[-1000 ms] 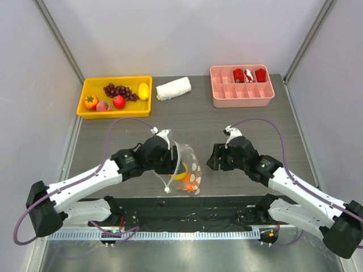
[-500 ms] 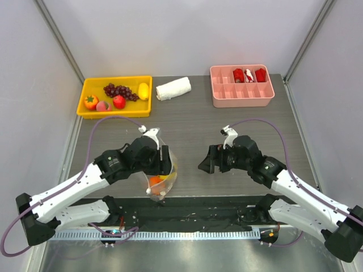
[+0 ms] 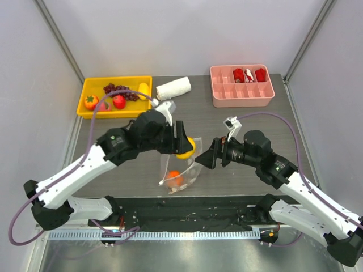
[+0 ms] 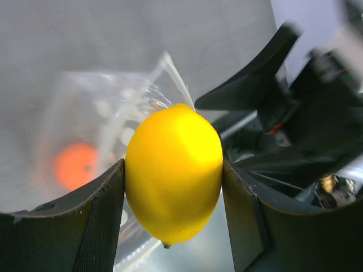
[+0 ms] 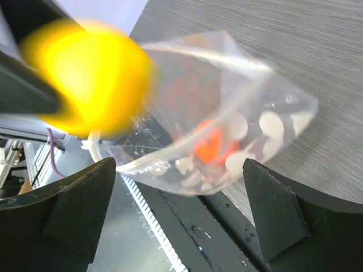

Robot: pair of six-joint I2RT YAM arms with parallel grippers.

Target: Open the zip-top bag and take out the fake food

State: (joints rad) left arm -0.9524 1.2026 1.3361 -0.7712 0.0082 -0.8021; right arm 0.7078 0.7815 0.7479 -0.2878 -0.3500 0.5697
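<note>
My left gripper [image 3: 186, 148] is shut on a yellow lemon [image 3: 187, 147], held above the table; in the left wrist view [image 4: 173, 170] the lemon [image 4: 173, 141] fills the gap between both pads. The polka-dot zip-top bag [image 3: 180, 173] sits below it near the table's front edge with an orange fruit [image 3: 174, 178] inside, and neither gripper holds it. My right gripper [image 3: 205, 160] is wide open just right of the bag. In the right wrist view [image 5: 178, 164] the bag [image 5: 266, 107] and orange fruit [image 5: 212, 144] lie between the spread fingers, with the lemon [image 5: 85, 73] blurred at upper left.
A yellow tray [image 3: 85, 109] at the back left holds grapes, a yellow piece and red and orange fruits. A rolled white cloth [image 3: 173, 89] lies beside it. A pink divided tray [image 3: 242, 101] with red items is at the back right. A black strip [image 3: 187, 212] runs along the front edge.
My left gripper has risen with the lemon, now out of the bag. The bag has dropped below it. My right gripper has moved left, closer to the bag.
</note>
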